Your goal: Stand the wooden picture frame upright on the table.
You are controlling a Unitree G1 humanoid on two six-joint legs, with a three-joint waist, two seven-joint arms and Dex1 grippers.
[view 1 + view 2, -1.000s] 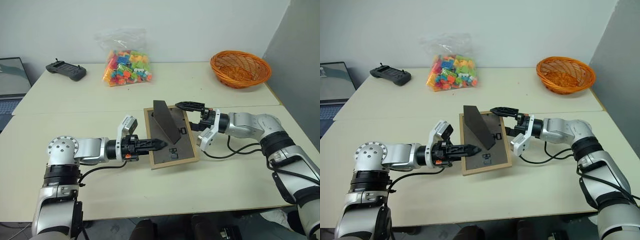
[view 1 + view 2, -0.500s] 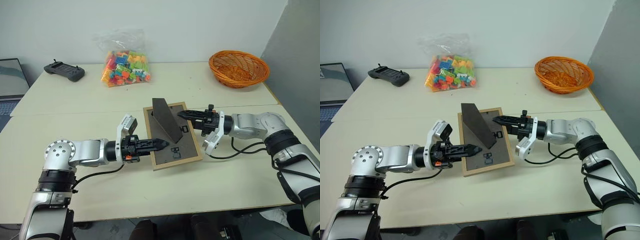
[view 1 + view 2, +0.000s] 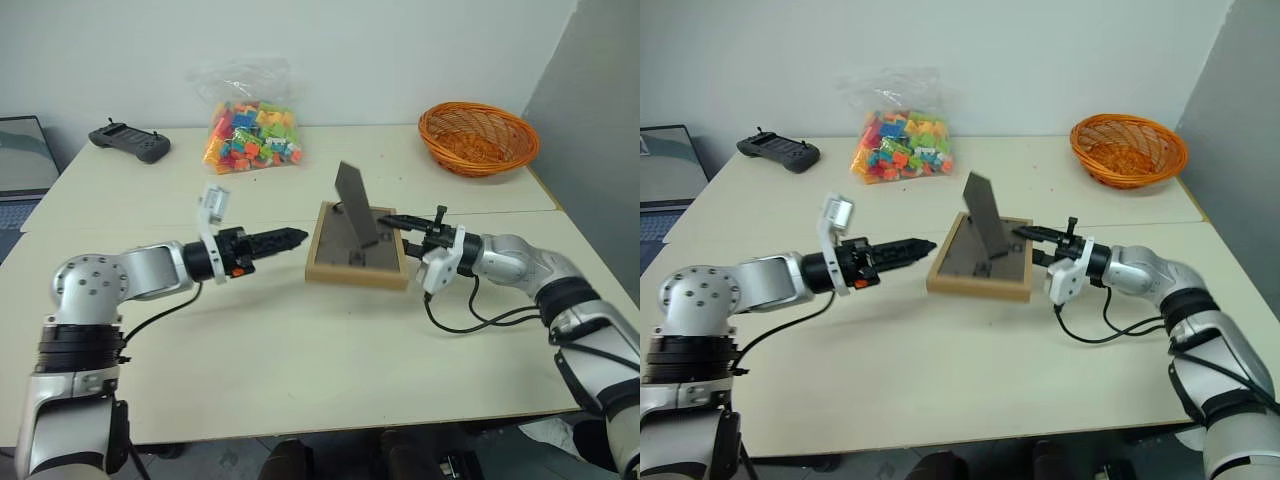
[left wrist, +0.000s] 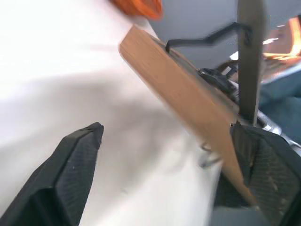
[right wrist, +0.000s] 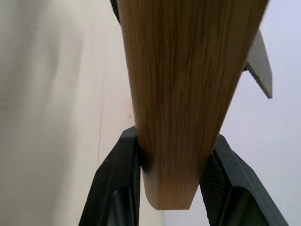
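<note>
1. Right hand [image 3: 1040, 237] has closed on the right edge of the frame [image 3: 980, 262]; in the right wrist view its two fingers [image 5: 117, 183] sit on either side of the light-wood rim, pinching it.
2. Left hand [image 3: 290, 237] stands wide apart, holding nothing. A second ago it lay narrow against the frame's left edge; it has since let go and drawn back, and now points at the frame from the left with a gap between them.
3. Frame: a second ago it was held up in the air, dark back up, stand [image 3: 357, 205] raised. It has now turned, and its near wooden edge faces the camera. It appears tipped, still held off the surface, though how far cannot be told from these views. It is held near the middle, just on the near side of the seam.
4. Stand: folded out from the back panel, rising above the frame.
5. Meaning for the task: control has passed to the right hand alone. The frame is judged partly raised, not yet upright; the stand is deployed, so the remaining work is to bring the frame upright and down until its lower edge and the stand foot both bear on the surface.
6. Risk, as a judgement: a one-sided pinch on a narrow rim may let the frame swing or slip while turning.
</note>
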